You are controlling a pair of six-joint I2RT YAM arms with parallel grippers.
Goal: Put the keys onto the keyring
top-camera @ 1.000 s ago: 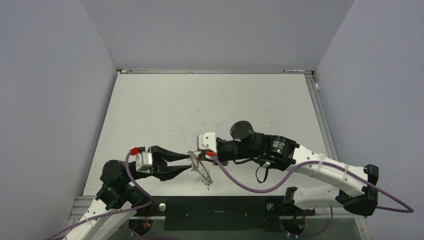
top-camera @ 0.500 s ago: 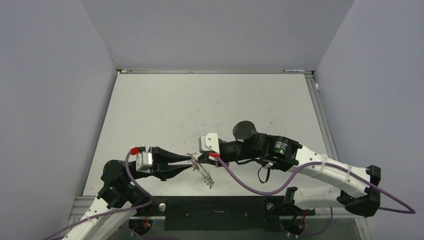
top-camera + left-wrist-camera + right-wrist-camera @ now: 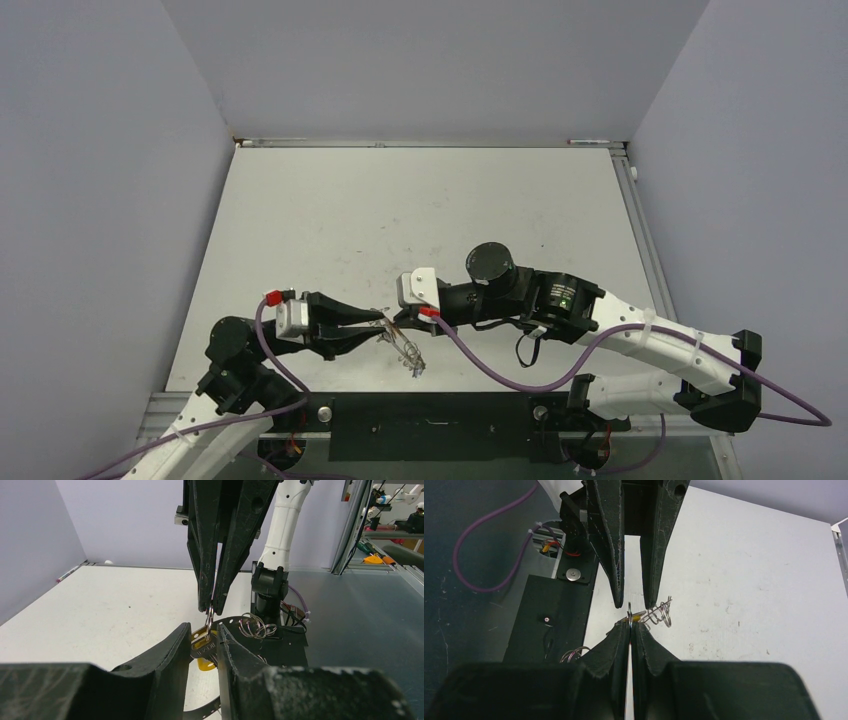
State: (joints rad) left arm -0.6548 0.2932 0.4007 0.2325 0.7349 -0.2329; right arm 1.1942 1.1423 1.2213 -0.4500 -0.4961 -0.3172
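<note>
The two grippers meet tip to tip above the table's near edge. My right gripper (image 3: 630, 625) is shut on the thin silvery keyring (image 3: 630, 611), which I see edge-on. In the left wrist view the keyring (image 3: 210, 616) hangs from the right gripper (image 3: 210, 609) into my left gripper (image 3: 204, 630). Its fingers are closing around a silver key (image 3: 212, 647). A yellow-headed key (image 3: 205, 664) sits just behind. A bunch of silvery wire loops (image 3: 256, 626) hangs beside them and trails down in the top view (image 3: 410, 352). No blue-headed key shows.
The black base plate (image 3: 430, 425) with the arm mounts runs along the near table edge below the grippers. A purple cable (image 3: 480, 365) sags from the right wrist. The white table (image 3: 420, 210) stretches back to the grey walls.
My left gripper's jaws have narrowed onto the key. The right arm has shifted slightly right and nearer. The hanging loops have swung a little.
</note>
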